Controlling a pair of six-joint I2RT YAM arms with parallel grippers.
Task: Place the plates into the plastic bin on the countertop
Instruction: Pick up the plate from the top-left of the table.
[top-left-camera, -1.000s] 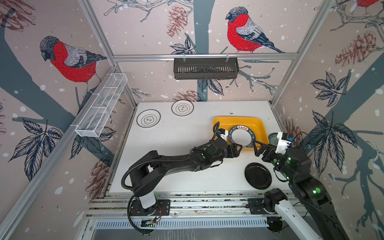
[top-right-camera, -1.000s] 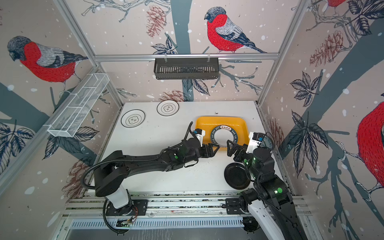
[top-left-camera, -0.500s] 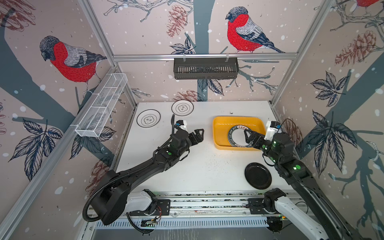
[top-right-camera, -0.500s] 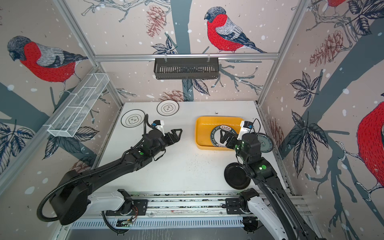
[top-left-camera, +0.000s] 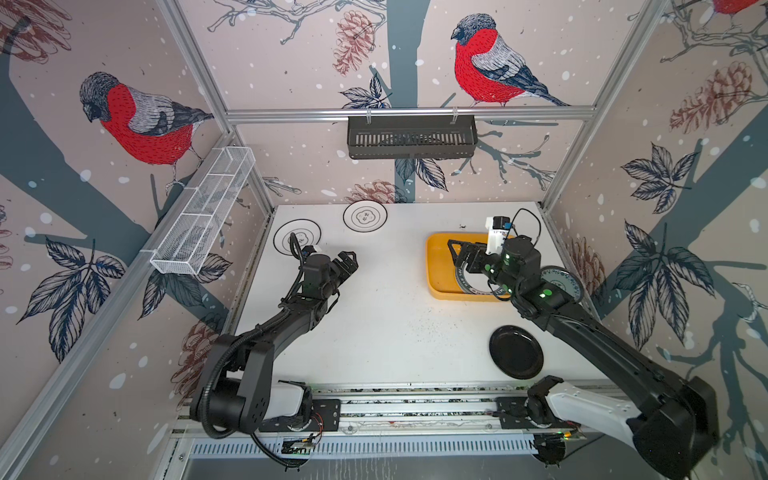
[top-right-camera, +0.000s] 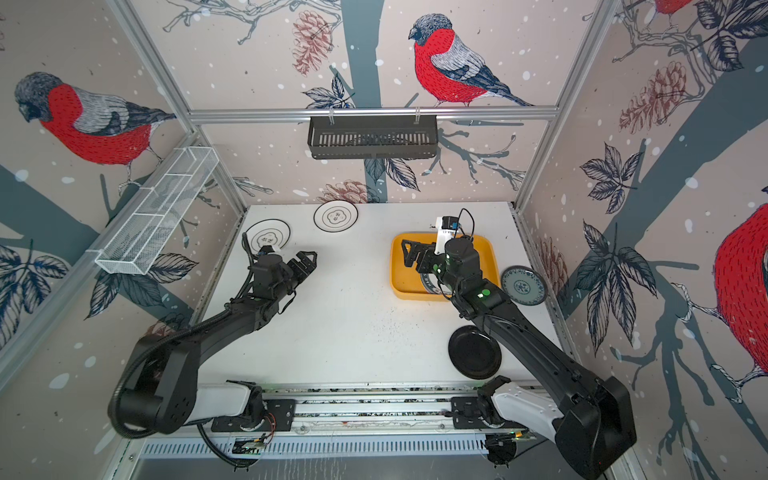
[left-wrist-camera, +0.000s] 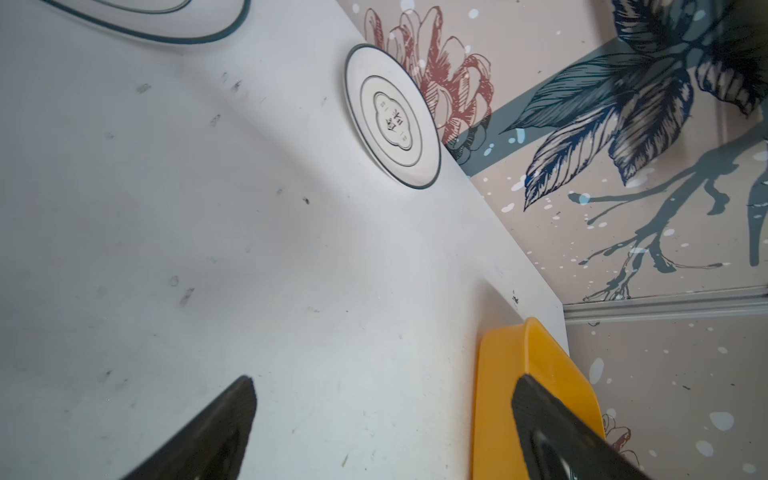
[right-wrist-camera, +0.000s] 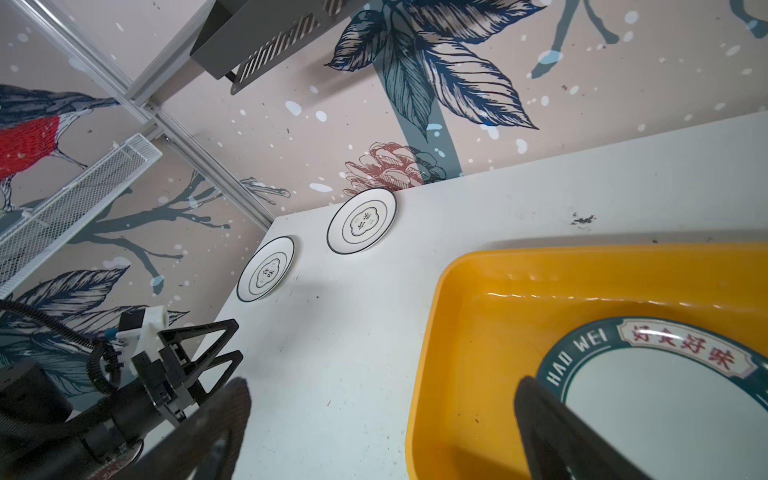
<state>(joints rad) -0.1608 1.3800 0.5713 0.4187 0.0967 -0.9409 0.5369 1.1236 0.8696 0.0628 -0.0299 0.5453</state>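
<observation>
— Where's the lettered-rim plate (right-wrist-camera: 673, 386)?

— It lies flat in the yellow plastic bin (right-wrist-camera: 457, 332), under the right hand (right-wrist-camera: 382, 386). In the right wrist view one finger overlaps its green rim.

— Is that hand gripping it?

— No. Its jaws stand wide apart with nothing between them. It hangs above the side of the bin nearest the left hand (top-left-camera: 352, 261).

— And the left hand?

— Its jaws are spread apart too, and it carries nothing. It hangs over bare tabletop (top-left-camera: 395, 316), well apart from the bin, fingertips pointing toward it.

— Where are the other plates?

— All are outside the bin. The nearer flower-outline plate (top-left-camera: 305, 232) lies just behind the left hand's wrist. The farther flower-outline plate (top-left-camera: 365, 216) is beyond that hand, against the back wall. The blue-green patterned plate (top-right-camera: 523, 286) sits behind the right hand, past its wrist, at the tabletop's edge beside the bin. The black plate (top-left-camera: 516, 351) lies farther back along that arm, beside the forearm, near the front rail.

— Anything off the tabletop?

— A black slotted basket (top-left-camera: 411, 137) hangs on the back rail, high beyond both hands. A white wire mesh rack (top-left-camera: 203, 212) is on the side wall, outward of the left hand.
</observation>
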